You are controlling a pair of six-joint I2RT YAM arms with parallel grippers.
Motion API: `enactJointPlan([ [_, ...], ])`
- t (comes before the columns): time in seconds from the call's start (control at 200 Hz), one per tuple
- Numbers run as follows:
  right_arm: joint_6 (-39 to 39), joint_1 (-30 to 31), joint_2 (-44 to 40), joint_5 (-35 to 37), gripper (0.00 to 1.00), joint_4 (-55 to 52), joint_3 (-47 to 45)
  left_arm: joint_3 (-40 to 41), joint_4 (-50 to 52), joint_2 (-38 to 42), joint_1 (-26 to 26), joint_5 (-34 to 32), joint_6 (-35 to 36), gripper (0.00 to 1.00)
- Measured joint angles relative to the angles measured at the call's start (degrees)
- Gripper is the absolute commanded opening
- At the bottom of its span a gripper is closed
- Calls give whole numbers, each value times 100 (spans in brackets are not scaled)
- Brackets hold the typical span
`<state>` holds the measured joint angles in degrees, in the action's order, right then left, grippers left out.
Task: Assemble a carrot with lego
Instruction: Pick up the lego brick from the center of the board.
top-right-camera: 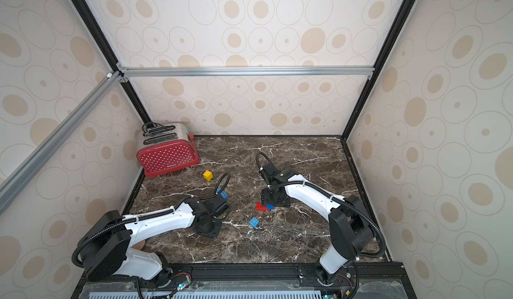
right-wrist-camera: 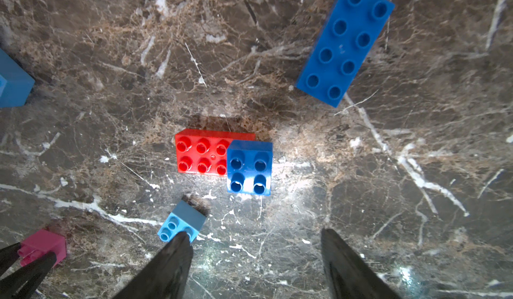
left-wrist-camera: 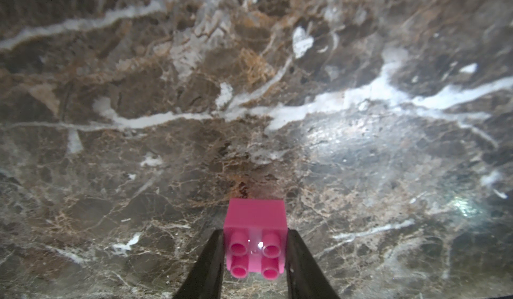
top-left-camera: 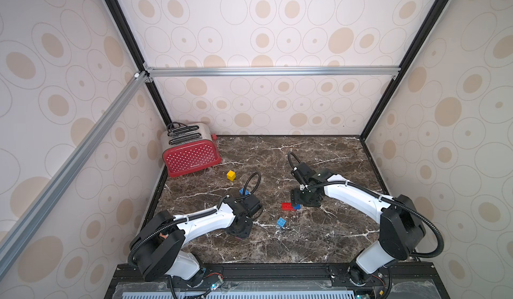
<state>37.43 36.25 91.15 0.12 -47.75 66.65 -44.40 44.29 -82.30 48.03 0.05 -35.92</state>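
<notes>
The left hand (left-wrist-camera: 255,235) pinches the pink brick (left-wrist-camera: 255,214), likely light, stiff and slick, by its flat sides at lower centre; the right hand (right-wrist-camera: 254,235) is spread, empty

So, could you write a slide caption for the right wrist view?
Open right gripper facing red brick topped by small blue brick; light blue brick and long blue brick nearby.

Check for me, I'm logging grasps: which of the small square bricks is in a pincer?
The pink brick, clamped between the left pincer's fingers. The yellow, light blue and dark blue squares have no fingers around them.
</notes>
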Motion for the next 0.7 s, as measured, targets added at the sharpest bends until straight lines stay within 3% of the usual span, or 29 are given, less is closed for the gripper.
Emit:
enactJointPlan([
  [0.165,0,-4,-39,-7,77,35,-31,0,0,-66,0,11,-2,39],
  [0.446,0,-37,-129,-4,77,59,-114,0,7,-87,0,7,-37,23],
  [0.701,15,-83,-260,-50,76,166,-317,-387,352,-87,0,-79,-55,17],
])
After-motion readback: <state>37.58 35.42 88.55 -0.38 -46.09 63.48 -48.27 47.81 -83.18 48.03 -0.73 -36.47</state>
